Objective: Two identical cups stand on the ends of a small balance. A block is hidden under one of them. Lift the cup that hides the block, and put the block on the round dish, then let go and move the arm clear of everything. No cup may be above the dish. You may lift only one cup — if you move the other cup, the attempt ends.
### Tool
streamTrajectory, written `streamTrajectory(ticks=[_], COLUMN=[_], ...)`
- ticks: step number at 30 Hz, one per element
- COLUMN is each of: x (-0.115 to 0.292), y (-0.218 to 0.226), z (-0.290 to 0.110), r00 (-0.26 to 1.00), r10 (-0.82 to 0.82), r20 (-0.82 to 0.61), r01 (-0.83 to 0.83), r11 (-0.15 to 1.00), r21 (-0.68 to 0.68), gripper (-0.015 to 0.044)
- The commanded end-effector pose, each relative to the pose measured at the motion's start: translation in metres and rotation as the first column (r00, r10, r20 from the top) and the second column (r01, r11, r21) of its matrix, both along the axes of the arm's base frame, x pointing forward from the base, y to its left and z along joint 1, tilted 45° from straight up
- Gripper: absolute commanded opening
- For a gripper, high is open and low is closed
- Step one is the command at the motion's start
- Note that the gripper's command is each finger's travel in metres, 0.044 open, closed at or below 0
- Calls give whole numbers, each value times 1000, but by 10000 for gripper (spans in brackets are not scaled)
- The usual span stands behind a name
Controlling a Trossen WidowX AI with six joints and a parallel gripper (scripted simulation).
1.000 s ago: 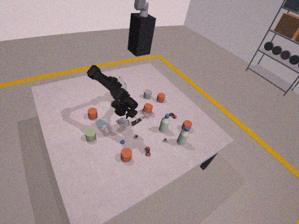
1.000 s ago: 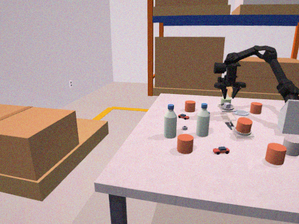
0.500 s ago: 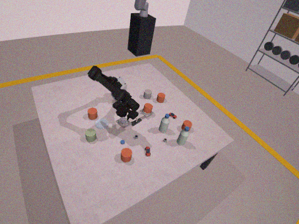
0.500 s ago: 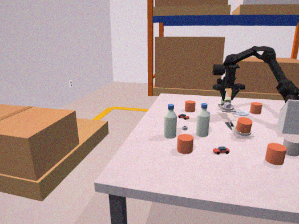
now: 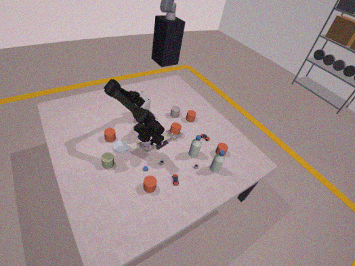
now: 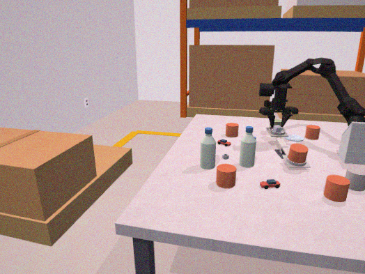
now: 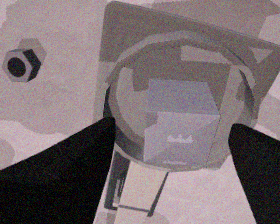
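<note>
Tool (image 6: pixel 278 125) half open above pale block, axis vertical

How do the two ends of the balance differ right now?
One end carries an upright orange cup. The other end carries only a pale block, uncovered. The gripper hangs open over the block end with its fingers on either side of the block. Nothing hangs over the cup end. Both ends are flat pans.
</note>
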State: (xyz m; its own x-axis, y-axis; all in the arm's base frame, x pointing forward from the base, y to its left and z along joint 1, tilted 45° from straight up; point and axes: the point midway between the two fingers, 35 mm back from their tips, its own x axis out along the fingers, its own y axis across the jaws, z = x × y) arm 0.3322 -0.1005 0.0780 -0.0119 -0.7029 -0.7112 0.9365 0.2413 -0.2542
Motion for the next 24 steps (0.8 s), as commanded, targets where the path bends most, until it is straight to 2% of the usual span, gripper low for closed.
streamTrajectory(ticks=[1, 7, 11, 19, 23, 24], x=[-2, -3, -3, -3, -1, 0], y=[-7, -12, -12, -12, -5, -1], z=[-6, -11, -11, -11, -5, -1], r00=[1000, 1000, 1000, 1000, 1000, 1000], r10=[0, 0, 0, 0, 0, 0], r20=[-9, -9, -9, -9, -9, -9], r01=[0, 0, 0, 0, 0, 0], r11=[1000, 1000, 1000, 1000, 1000, 1000], r21=[-4, -4, -4, -4, -2, -1], gripper=[260, 260, 155, 102, 0, 0])
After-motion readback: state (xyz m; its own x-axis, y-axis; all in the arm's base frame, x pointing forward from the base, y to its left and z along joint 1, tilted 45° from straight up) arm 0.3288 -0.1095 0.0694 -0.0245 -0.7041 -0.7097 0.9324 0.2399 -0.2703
